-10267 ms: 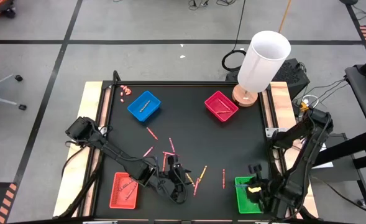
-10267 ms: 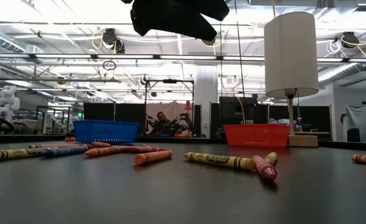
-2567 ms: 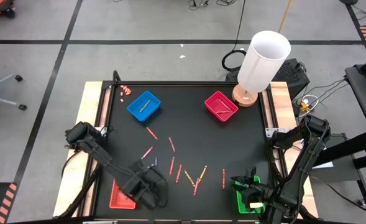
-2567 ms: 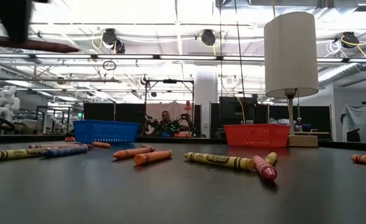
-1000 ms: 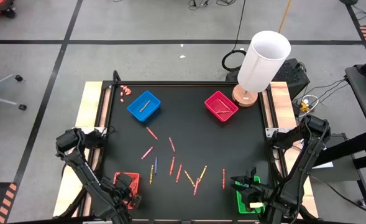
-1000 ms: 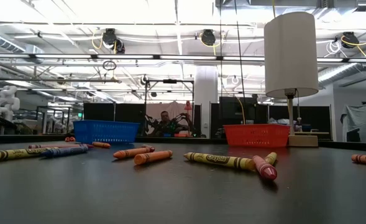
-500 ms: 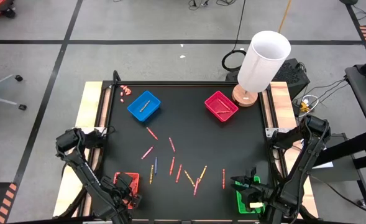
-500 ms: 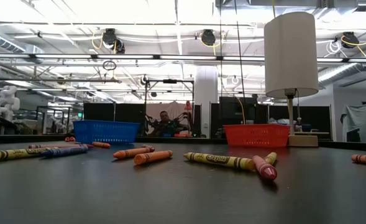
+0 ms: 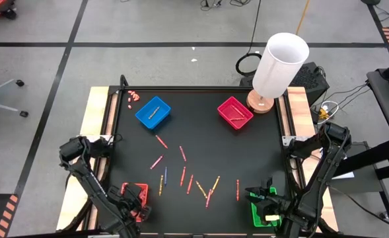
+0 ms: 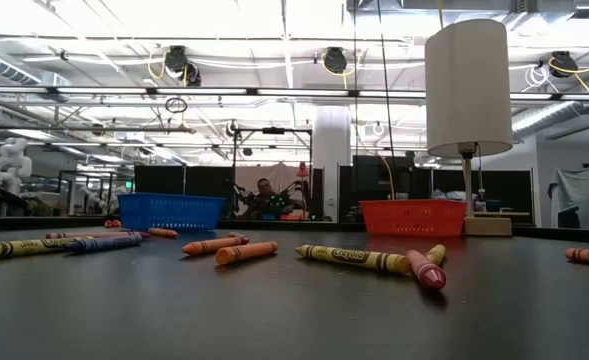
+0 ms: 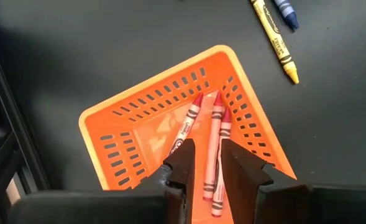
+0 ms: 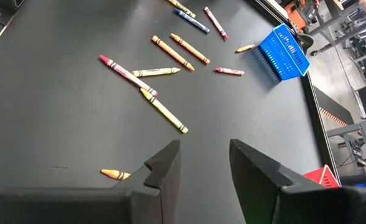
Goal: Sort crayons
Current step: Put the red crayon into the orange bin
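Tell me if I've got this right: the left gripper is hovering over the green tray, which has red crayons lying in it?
Not quite. The left gripper is over the red tray, which looks orange up close, with red crayons lying in it, as the left wrist view shows. The green tray sits under the right arm.

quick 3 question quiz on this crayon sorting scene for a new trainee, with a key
1. True or false: the left gripper hangs over the red tray, jaws open, gripping nothing.
2. Which tray does the right gripper hang over? A blue, B magenta, C green
3. Fill in: the red tray holds ___ crayons.

Key: 1 true. 2 C, the green tray. 3 three.
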`<state>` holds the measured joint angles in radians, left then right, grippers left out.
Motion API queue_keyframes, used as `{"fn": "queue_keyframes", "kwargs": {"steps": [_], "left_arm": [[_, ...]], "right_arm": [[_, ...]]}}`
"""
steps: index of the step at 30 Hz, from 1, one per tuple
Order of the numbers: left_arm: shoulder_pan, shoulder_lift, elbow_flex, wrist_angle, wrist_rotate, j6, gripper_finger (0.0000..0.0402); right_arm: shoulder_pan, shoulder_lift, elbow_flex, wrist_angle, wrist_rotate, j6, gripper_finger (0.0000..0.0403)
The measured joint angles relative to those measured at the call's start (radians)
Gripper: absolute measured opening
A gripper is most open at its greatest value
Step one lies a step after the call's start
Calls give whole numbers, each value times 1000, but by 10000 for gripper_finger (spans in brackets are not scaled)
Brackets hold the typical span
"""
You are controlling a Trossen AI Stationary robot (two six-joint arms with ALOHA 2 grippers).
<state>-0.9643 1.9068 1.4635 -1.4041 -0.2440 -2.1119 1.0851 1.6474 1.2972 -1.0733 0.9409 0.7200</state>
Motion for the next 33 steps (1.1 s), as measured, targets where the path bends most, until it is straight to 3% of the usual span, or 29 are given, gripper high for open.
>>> {"fn": "queue_keyframes", "kwargs": {"steps": [9, 13, 25, 28, 33], "left_arm": [[57, 0, 46, 9, -6, 139, 70], [106, 0, 75, 8, -54, 247, 70], [373, 0, 106, 7, -113, 572, 70], [430, 0, 105, 8, -171, 649, 70], [489, 0, 105, 13, -353, 740, 70]], "right_arm": [[0, 0, 0, 0, 2, -1, 121], [0, 0, 0, 0, 2, -1, 121], [0, 0, 0, 0, 4, 0, 121], [0, 0, 0, 0, 3, 0, 121], [0, 0, 0, 0, 2, 1, 121]]}}
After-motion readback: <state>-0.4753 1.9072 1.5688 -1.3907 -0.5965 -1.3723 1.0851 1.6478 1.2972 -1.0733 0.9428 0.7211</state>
